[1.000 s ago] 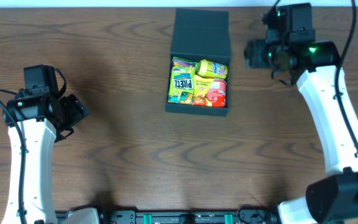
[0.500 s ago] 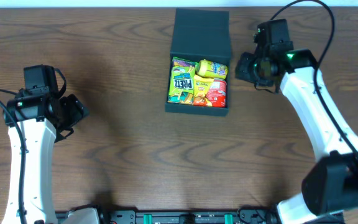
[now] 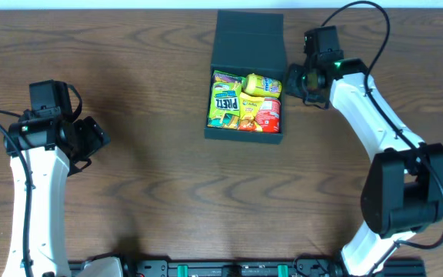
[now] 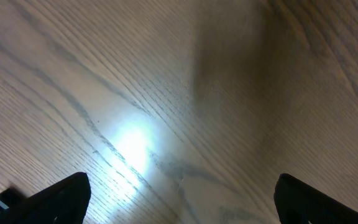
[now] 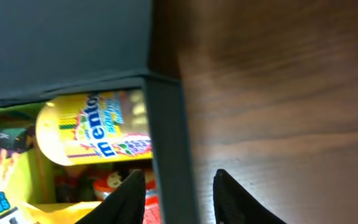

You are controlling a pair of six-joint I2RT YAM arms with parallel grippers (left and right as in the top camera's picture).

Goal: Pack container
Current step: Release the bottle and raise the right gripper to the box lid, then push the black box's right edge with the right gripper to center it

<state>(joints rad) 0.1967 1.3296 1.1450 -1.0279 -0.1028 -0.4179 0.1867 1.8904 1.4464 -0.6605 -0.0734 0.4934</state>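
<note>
My right gripper is released, its fingers spread to either side of the right wall of the container. The inner finger is just beside the wall and the outer one is over bare bench. That wall runs straight ahead of me. Its far end meets the open lid, which lies ahead and to my inner side, past the mentos pack. I judge the lid is mine to close. My left gripper is also spread open, well apart from the box, with only bench beneath it.
</note>
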